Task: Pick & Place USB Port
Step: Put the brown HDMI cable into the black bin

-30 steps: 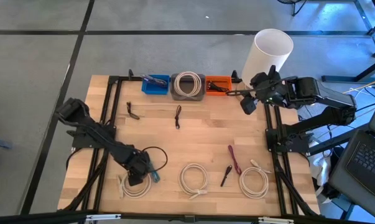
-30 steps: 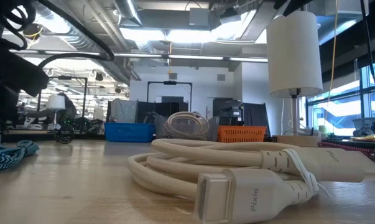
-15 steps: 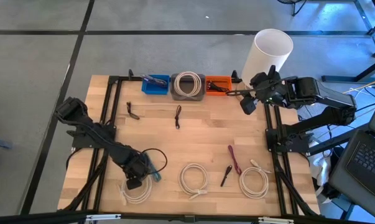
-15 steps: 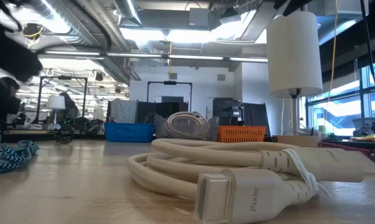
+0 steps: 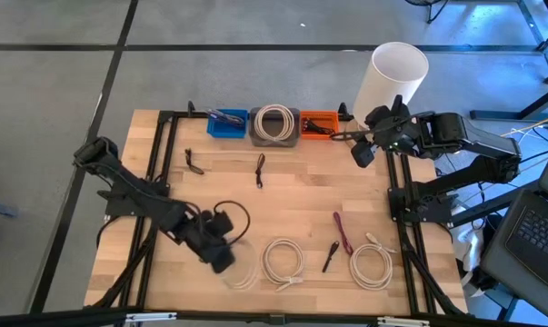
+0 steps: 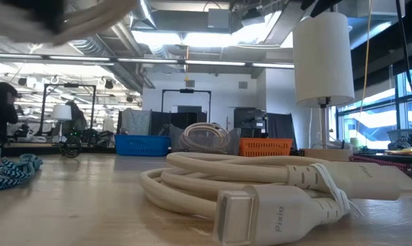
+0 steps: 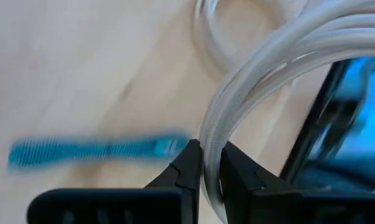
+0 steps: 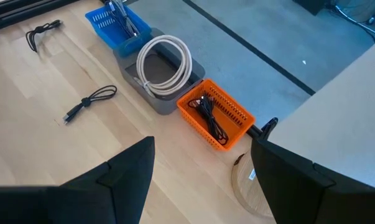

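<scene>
Since a second ago our left claw (image 5: 221, 257) has swung away from the near left edge of the table toward the middle, carrying the white cable coil (image 5: 240, 275) off the spot where it lay; the teal braided cable (image 7: 94, 151) stays on the wood behind it. We have the claw clenched on a bundle of the coil's strands, which run up between the two fingers (image 7: 186, 167) in the wrist view, and the rest of the loop hangs just below and to the side of the claw, blurred in the high view, so we judge it to be lifted and in transit. Our right claw (image 5: 362, 151) waits released near the far right corner, just beside the orange basket (image 8: 216, 115). We take this as the carry step. Next we need to bring the coil over the grey bin (image 5: 274, 136), where another white coil (image 8: 163, 65) already lies, lower it inside the rim, then release
</scene>
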Controlling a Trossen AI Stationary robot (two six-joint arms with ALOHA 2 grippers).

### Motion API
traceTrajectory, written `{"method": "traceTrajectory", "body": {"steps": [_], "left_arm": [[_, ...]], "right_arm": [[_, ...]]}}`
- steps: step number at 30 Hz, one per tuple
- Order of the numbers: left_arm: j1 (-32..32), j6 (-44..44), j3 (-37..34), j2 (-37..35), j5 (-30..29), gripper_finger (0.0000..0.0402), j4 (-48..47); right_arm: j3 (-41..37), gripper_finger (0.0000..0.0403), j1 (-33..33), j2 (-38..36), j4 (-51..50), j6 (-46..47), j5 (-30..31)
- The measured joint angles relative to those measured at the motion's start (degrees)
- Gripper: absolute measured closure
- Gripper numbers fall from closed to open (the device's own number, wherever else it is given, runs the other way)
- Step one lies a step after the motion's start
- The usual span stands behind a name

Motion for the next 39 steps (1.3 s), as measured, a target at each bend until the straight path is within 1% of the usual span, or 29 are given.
{"method": "traceTrajectory", "body": {"steps": [3,6,9,11,13,17,21,23,26,28,30,34,36,39], "left_arm": [[2.68,4.17,0.98,0.00,-4.52,0.0373,4.05],[8.16,11.10,1.35,0.00,-5.39,0.0373,5.67],[16.13,20.74,1.37,0.00,-1.13,0.0373,5.43],[22.46,27.74,1.37,0.00,2.49,0.0373,5.57],[29.49,34.25,1.65,0.00,4.42,0.0373,5.40],[44.19,46.66,5.95,0.47,9.07,0.0373,4.94],[56.71,60.64,15.07,3.15,12.92,0.0373,4.65],[61.34,67.61,21.02,5.59,14.27,0.0373,5.08],[66.37,75.30,30.84,11.07,14.75,0.0373,2.07],[68.71,78.94,37.99,15.62,14.66,0.0373,-2.28],[70.47,82.33,44.92,20.25,13.69,0.0373,-7.27],[72.21,88.96,56.83,29.11,6.53,0.0373,-15.03],[72.65,91.31,61.12,32.95,4.65,0.0373,-16.64],[72.76,92.08,64.78,37.36,4.26,0.0373,-17.86]], "right_arm": [[0.00,0.0135,0.00,0.00,0.05,0.02,0.13],[0.00,0.0135,0.01,0.00,0.02,0.09,0.13],[0.00,0.0135,0.00,0.00,0.06,0.41,0.13],[0.00,0.0135,0.00,0.00,0.37,0.43,0.13],[0.00,0.0135,0.00,0.00,1.20,0.41,0.13],[0.00,0.0134,0.00,0.00,3.00,0.46,0.40],[0.00,0.0134,0.00,0.00,6.19,0.49,0.57],[0.00,0.0134,0.00,0.02,7.93,0.46,0.57],[0.00,0.0134,-0.09,0.38,8.80,0.42,1.38],[0.00,0.0134,-0.34,0.96,8.22,0.20,3.12],[-0.02,0.0134,-0.95,1.24,6.62,0.14,3.57],[-0.02,0.0134,-2.79,2.09,4.67,-0.20,3.63],[-0.02,0.0134,-3.69,2.47,4.42,-0.65,3.63],[-0.02,0.0134,-5.02,3.06,3.60,-2.90,3.61]]}}
